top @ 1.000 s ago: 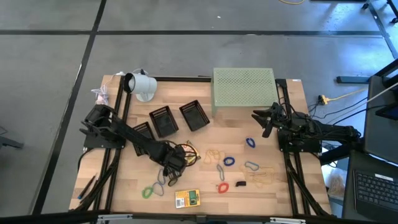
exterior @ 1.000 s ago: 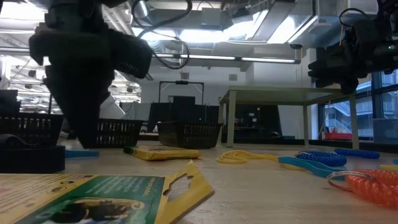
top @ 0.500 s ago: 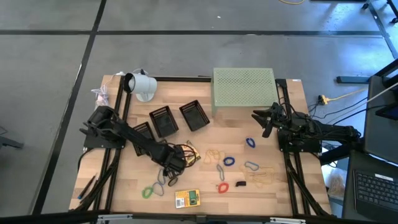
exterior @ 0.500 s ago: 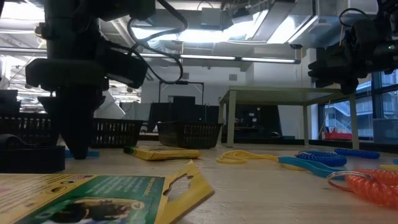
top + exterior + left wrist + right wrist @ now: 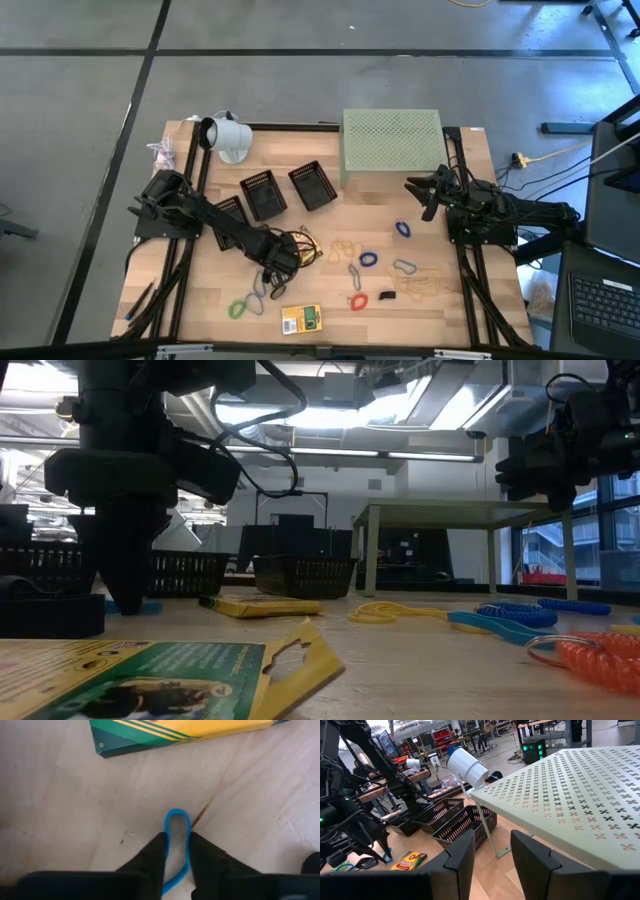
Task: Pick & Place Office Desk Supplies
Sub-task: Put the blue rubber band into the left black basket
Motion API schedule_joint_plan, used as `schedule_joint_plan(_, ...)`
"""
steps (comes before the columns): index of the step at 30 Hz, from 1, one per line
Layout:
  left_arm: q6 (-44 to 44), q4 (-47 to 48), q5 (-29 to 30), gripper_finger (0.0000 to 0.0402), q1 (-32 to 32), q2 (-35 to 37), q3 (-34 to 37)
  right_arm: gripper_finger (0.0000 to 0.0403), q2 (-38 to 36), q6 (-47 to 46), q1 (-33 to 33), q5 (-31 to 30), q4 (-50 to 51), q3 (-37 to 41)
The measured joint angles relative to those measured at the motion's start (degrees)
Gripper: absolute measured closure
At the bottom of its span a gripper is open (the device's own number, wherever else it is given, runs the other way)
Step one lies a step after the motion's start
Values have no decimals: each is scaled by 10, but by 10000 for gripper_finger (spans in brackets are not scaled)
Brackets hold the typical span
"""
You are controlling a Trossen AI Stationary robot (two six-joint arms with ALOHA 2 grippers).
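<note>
Baskets (image 5: 262,194) of black mesh sit at the worktop's (image 5: 330,290) left rear, and I judge them the likely destination for the loose supplies. Just in front of them, my left claw (image 5: 271,282) is down at the wood, and I read this as the grasp step of a pick. Its wrist camera shows both fingers (image 5: 152,860) pressed against the sides of a blue rubber band (image 5: 177,845), squeezing it into a narrow loop, so I call it clamped on the band, which lies flat on the boards. A yellow packet (image 5: 180,732) lies just past the band.

Next move, as I judge it: a straight lift, checking that the thin band comes up with the fingers and doesn't slip out, then a carry to a basket.

Moving right, another yellow packet (image 5: 301,319) lies near the front edge, with green, red and blue bands and a black clip scattered toward the middle. The pale green stand (image 5: 391,143) occupies the rear. My right claw (image 5: 425,196) waits raised beside it, fingers apart and holding nothing.

From overhead the arm hides the grasped band altogether; only the left wrist camera proves the pinch. The low camera shows the claw tip (image 5: 122,595) at board level. The right wrist camera alone shows the white cup-like object (image 5: 466,766) from its side.
</note>
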State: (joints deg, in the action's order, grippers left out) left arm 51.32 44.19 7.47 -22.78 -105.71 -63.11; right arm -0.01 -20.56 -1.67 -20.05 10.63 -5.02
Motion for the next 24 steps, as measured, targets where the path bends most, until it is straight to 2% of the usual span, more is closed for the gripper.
schedule_joint_plan(4, 11, 3, 2, 394, 0, 0, 0, 272, 0, 0, 0, 0, 0, 0)
schedule_joint_plan(9, 24, 12, 6, 397, 0, -4, -15, 272, 0, 0, 0, 0, 0, 0)
schedule_joint_plan(13, 19, 17, 35, 398, 0, -4, -55, 272, 0, 0, 0, 0, 0, 0)
schedule_joint_plan(18, 10, 79, 87, 398, -4, -4, -114, 272, 0, 0, 0, 0, 0, 0)
schedule_joint_plan(24, 50, 228, 144, 398, -4, -3, -184, 272, 0, 0, 0, 0, 0, 0)
